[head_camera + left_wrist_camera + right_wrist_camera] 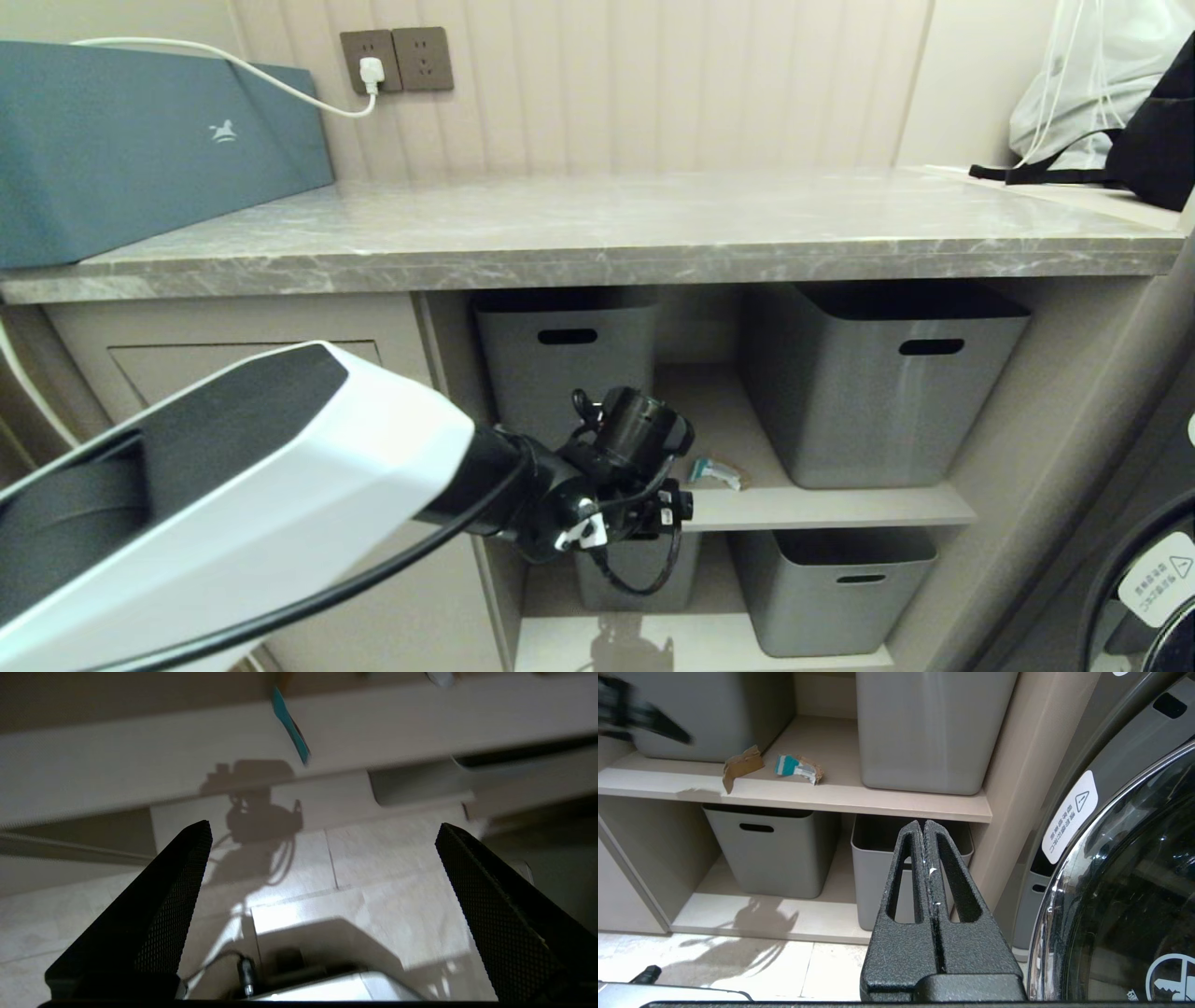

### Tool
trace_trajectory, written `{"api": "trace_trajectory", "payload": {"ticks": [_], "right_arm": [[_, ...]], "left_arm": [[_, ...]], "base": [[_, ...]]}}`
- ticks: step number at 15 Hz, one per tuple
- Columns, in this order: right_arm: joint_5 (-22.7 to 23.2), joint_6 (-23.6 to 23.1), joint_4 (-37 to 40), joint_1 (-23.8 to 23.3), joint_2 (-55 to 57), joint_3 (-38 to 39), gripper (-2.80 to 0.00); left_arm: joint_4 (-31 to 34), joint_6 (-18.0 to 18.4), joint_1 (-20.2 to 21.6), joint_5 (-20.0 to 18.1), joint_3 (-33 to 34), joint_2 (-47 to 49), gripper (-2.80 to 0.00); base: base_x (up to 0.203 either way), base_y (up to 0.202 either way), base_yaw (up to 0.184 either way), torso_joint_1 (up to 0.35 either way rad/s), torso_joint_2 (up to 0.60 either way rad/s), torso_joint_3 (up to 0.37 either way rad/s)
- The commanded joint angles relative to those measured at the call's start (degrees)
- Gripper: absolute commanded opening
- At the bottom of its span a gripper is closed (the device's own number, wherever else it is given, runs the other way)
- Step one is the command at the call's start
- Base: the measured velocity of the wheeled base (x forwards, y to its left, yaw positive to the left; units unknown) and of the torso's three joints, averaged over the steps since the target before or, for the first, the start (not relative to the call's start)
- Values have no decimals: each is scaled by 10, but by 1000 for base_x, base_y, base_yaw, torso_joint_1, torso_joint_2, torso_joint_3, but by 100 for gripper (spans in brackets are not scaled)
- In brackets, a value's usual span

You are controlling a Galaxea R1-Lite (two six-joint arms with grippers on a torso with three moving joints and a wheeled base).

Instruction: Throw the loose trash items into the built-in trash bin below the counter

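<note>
Beige shelving under the counter (597, 233) is filling the view | progress: seemingly nothing binned; brown scrap (740, 765) and crumpled wrapper (798, 766) are lying near the middle shelf's (896, 800) front edge | left gripper (322, 868) is hanging with jaws spread, empty | right gripper (924, 828) is sitting pressed closed | grey tubs (878, 373): contents unseen

polished marble-look counter (597, 233), matt grey plastic tubs (878, 383)

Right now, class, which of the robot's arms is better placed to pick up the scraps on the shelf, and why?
Left. Its open tool is already near the shelf with the teal-and-white wrapper; the right tool is shut and further back.
</note>
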Motion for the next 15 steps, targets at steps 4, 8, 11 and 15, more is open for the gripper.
{"api": "trace_trajectory", "payload": {"ticks": [4, 8, 11, 15], "right_arm": [[0, 0, 0, 0, 1, 0, -280], [0, 0, 0, 0, 1, 0, -280], [0, 0, 0, 0, 1, 0, -280], [0, 0, 0, 0, 1, 0, -280]], "left_arm": [[26, -1, 33, 40, -121, 129, 0], [72, 2, 40, 30, -210, 179, 0], [124, 8, 45, 17, -291, 217, 0], [152, 11, 57, 4, -300, 234, 0]], "base": [[0, 0, 0, 0, 0, 0], [0, 0, 0, 0, 0, 0], [0, 0, 0, 0, 0, 0], [0, 0, 0, 0, 0, 0]]}}
